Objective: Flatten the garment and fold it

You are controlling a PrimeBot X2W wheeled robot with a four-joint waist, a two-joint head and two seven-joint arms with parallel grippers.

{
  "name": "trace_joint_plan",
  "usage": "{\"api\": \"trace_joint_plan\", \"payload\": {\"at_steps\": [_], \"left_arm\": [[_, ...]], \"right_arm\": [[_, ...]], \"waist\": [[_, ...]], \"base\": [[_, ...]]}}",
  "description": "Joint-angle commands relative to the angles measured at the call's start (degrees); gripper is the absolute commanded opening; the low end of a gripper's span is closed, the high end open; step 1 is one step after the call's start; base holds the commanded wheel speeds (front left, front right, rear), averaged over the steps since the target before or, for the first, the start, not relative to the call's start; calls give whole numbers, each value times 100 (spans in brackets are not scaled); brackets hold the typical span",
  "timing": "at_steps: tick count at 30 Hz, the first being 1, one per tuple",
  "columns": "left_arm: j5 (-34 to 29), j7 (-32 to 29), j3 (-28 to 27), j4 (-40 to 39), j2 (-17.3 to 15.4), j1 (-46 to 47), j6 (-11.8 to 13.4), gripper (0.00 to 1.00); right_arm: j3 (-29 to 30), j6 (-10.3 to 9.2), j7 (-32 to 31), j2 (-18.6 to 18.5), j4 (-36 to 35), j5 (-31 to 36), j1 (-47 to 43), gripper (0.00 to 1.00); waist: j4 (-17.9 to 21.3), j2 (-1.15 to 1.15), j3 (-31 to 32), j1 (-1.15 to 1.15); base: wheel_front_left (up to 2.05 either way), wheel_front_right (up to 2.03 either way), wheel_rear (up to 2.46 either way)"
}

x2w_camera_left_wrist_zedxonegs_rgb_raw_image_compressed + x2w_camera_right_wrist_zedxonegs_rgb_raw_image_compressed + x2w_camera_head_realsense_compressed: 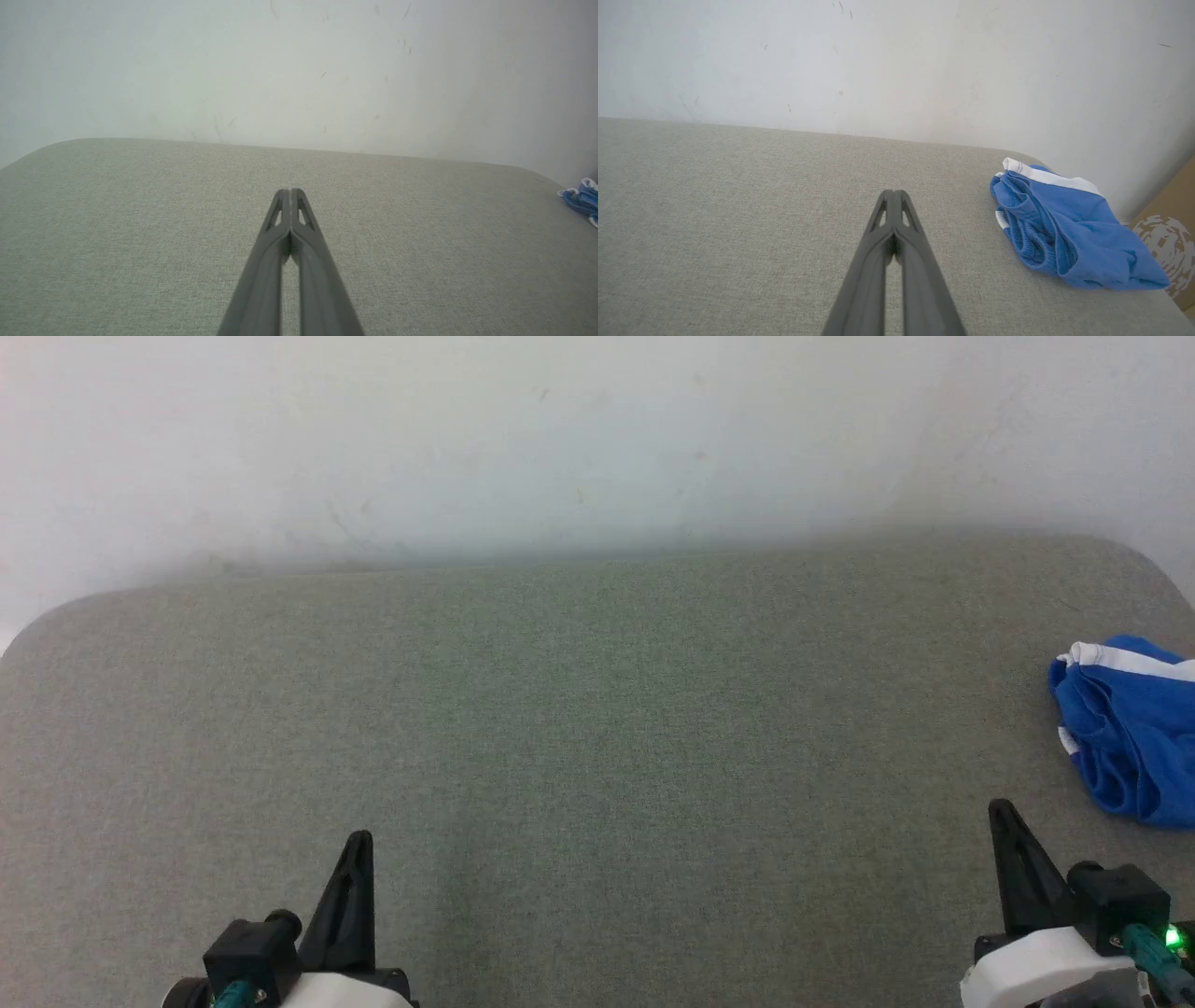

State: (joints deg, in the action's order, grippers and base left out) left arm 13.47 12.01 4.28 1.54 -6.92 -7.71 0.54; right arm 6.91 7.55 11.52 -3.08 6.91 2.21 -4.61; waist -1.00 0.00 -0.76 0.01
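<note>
Right wrist view | garment [1069, 228] apart, right of right end effector [893, 193]; tips together

Blue, white-striped garment [1073, 233]; grey-green table [597, 709]

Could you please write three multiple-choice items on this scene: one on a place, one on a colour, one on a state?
1. Where does the garment lie on the grey surface? A) at its right edge B) in its middle C) at its left edge
2. What colour is the garment's stripe? A) red B) white C) yellow
3. How are the left gripper and the right gripper? A) both shut, empty B) both open C) right shut on the garment

1 A: crumpled at the head view's right border. 2 B: a white band edges the blue cloth. 3 A: each closes tip to tip, nothing between.
</note>
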Motion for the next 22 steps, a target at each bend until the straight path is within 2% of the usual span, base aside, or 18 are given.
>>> {"api": "trace_joint_plan", "payload": {"at_steps": [1, 22], "left_arm": [[-75, -45, -39, -25, 30, 122, -11, 0], [-333, -280, -118, -51, 106, 253, -20, 0]], "right_arm": [[-34, -2, -36, 4, -43, -40, 82, 0], [-167, -3, -262, 8, -175, -77, 159, 0]], "waist": [[1, 0, 1, 0], [21, 0, 16, 0]], "base": [[0, 0, 0], [0, 0, 0]]}}
